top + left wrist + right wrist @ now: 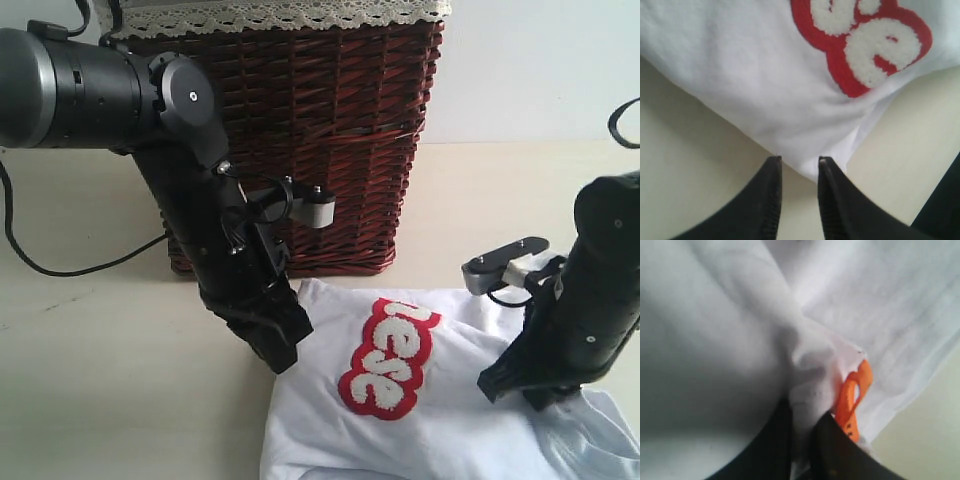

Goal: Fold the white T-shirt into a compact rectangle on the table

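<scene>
- Right fingers are clamped on a bunched fold of the white T-shirt, right beside its orange tag. Thin pinch, could slip out mid-fold.
- Left fingers sit slightly apart at the shirt's corner, gripping nothing, so a one-sided pull might drag it skewed.
- Shirt lies on the counter, just in front of the wicker basket.

The left pincer, jaws parted, flanks a corner of the white T-shirt on the table.

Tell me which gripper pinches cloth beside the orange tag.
The right gripper holds the white T-shirt by the orange tag; the left gripper's fingers stand apart.
</scene>
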`<state>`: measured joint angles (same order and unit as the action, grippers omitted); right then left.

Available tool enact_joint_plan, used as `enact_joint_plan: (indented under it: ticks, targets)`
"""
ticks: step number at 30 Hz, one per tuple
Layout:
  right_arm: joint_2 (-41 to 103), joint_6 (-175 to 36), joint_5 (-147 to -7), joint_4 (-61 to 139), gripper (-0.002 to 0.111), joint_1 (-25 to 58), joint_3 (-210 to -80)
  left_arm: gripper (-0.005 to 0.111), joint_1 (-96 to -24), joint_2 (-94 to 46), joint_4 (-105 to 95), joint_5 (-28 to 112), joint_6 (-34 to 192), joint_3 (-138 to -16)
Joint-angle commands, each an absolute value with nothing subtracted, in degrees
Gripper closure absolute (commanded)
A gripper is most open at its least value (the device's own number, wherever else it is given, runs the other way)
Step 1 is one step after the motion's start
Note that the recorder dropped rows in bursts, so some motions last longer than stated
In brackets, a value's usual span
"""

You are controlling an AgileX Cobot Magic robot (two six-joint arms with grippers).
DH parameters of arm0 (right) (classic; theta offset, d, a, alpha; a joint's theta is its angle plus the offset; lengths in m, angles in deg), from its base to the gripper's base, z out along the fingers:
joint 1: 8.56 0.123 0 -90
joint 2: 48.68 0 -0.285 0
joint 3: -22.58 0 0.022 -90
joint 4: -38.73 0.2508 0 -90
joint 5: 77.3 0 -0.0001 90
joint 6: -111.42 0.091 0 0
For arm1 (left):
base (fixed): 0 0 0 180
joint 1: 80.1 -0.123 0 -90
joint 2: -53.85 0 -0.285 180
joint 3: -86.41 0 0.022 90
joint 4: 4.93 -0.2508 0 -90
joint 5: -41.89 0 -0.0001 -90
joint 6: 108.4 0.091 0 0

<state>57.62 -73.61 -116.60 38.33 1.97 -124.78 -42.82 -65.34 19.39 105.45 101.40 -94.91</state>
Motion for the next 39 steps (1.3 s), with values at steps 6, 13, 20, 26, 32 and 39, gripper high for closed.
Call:
enact_joint_plan:
  ticks: [6, 13, 20, 26, 32, 39]
  targets:
    - [44.77, -75.02, -120.79, 39.39, 0.108, 1.83, -133.67, 0.079, -42.97, -68.67, 21.21, 105.7, 101.35, -95.03]
    - [44.15, -74.69, -121.81, 42.43, 0.108, 1.83, -139.0, 0.079, -42.86, -70.82, 27.43, 104.47, 106.02, -95.03]
    - [49.68, -74.44, -115.34, 37.54, 0.108, 1.83, -139.0, 0.079, -42.86, -73.64, 30.38, 105.02, 106.91, -95.03]
    - [58.02, -64.64, -113.31, 28.98, 0.077, 1.83, -139.0, 0.079, -42.86, -72.98, 29.47, 107.91, 107.39, -95.03]
    - [58.09, -60.38, -113.26, 19.01, 0.047, 1.83, -139.0, 0.079, -42.86, -71.65, 28.72, 108.06, 107.37, -95.03]
    - [52.63, -59.27, -113.78, 24.52, 0.075, 2.13, -138.08, 0.079, -42.86, -70.91, 39.65, 98.23, 111.63, -95.03]
